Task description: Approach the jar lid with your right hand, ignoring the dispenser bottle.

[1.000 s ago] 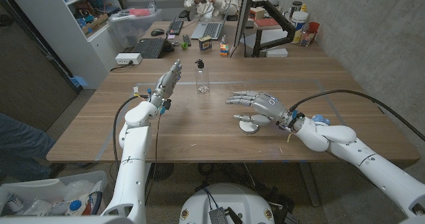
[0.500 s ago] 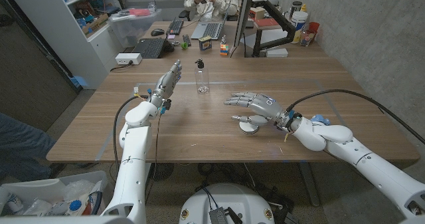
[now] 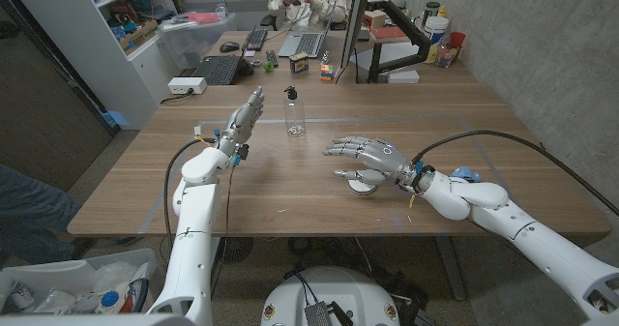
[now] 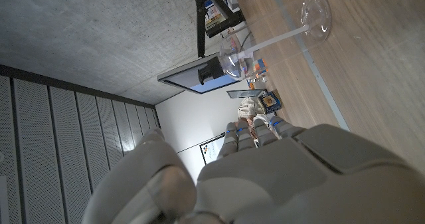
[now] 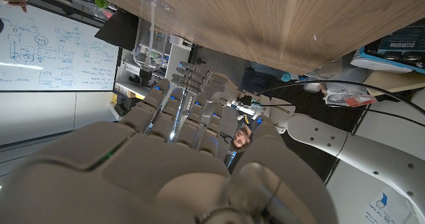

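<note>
A round silver jar lid [image 3: 363, 182] lies on the wooden table [image 3: 290, 186] near its middle. My right hand [image 3: 366, 153] hovers just above the lid, fingers spread and stretched toward the left, holding nothing; it covers the lid's far part. A clear dispenser bottle [image 3: 294, 112] with a black pump stands farther back, left of that hand; it also shows in the left wrist view [image 4: 239, 51] and the right wrist view [image 5: 151, 36]. My left hand [image 3: 244, 121] is raised over the table's left part, fingers straight and apart, empty.
A person sits behind the table at a laptop [image 3: 304, 44]. A keyboard [image 3: 218, 70], a white box [image 3: 187, 85] and a colour cube [image 3: 327, 73] lie along the far edge. A monitor [image 3: 360, 26] stands at the back right. Something blue [image 3: 466, 174] lies by my right forearm.
My right hand has slid a little to the left over the jar lid. The left arm, bottle and lid have stayed put.
</note>
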Controlling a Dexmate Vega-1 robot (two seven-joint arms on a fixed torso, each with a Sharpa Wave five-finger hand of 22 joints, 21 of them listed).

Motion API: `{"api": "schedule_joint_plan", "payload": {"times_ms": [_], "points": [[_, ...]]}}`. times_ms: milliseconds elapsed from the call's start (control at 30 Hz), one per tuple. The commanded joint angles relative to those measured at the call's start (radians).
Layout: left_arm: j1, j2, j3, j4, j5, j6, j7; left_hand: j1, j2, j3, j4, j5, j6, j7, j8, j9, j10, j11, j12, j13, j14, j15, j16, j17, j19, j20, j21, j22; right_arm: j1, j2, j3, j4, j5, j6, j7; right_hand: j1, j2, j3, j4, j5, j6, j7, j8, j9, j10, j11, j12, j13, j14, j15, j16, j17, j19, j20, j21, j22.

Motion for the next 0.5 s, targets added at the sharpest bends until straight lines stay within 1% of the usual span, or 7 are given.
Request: {"api": "schedule_joint_plan", "payload": {"times_ms": [33, 233, 367, 500], "points": [[0.003, 0.003, -0.003, -0.004, -0.002, 0.005, -0.008, 0.004, 0.009, -0.006, 0.002, -0.001, 0.004, 0.003, 0.002, 0.005, -0.009, -0.001, 0.002, 0.002, -0.010, 0.001, 0.003, 0.006, -0.006, -0.002, 0.001, 0.003, 0.017, 0.004, -0.029, 0.019, -0.012, -0.003, 0.015, 0.001, 0.009, 0.001, -0.007, 0.003, -0.001, -0.003, 0.001, 0.005, -0.007, 0.002, 0.001, 0.002, 0.003, -0.023, 0.000, 0.003, -0.001, 0.002, 0.000, 0.002], [0.006, 0.002, -0.004, -0.005, -0.004, 0.003, -0.008, 0.004, 0.010, -0.007, 0.002, -0.001, 0.005, 0.002, 0.002, 0.005, -0.007, -0.002, 0.002, 0.002, -0.011, 0.001, 0.003, 0.006, -0.006, -0.002, 0.001, 0.003, 0.025, 0.006, -0.041, 0.030, -0.015, -0.008, 0.018, 0.001, 0.010, 0.001, -0.008, 0.002, 0.002, -0.003, 0.002, 0.005, -0.010, 0.003, 0.000, 0.002, 0.001, -0.026, -0.001, 0.003, -0.005, 0.003, -0.001, 0.002], [0.008, 0.002, -0.003, -0.006, -0.003, 0.003, -0.008, 0.004, 0.010, -0.008, 0.002, -0.002, 0.005, 0.002, 0.002, 0.005, -0.008, -0.002, 0.002, 0.002, -0.010, 0.000, 0.003, 0.006, -0.006, -0.002, 0.002, 0.003, 0.028, 0.008, -0.048, 0.037, -0.014, -0.011, 0.020, 0.001, 0.011, 0.002, -0.008, 0.001, 0.003, -0.003, 0.002, 0.005, -0.012, -0.001, 0.000, 0.002, 0.000, -0.022, -0.001, 0.003, -0.007, 0.004, -0.001, 0.002], [0.009, 0.001, -0.001, -0.007, -0.002, 0.005, -0.008, 0.005, 0.010, -0.008, 0.002, -0.002, 0.005, 0.001, 0.002, 0.005, -0.008, -0.003, 0.002, 0.002, -0.010, 0.001, 0.003, 0.006, -0.006, -0.001, 0.002, 0.003, 0.031, 0.012, -0.054, 0.044, -0.015, -0.016, 0.019, 0.001, 0.011, 0.002, -0.008, 0.000, 0.005, -0.002, 0.003, 0.004, -0.012, 0.001, 0.000, 0.003, 0.000, -0.017, -0.001, 0.003, -0.009, 0.004, -0.001, 0.002]]}}
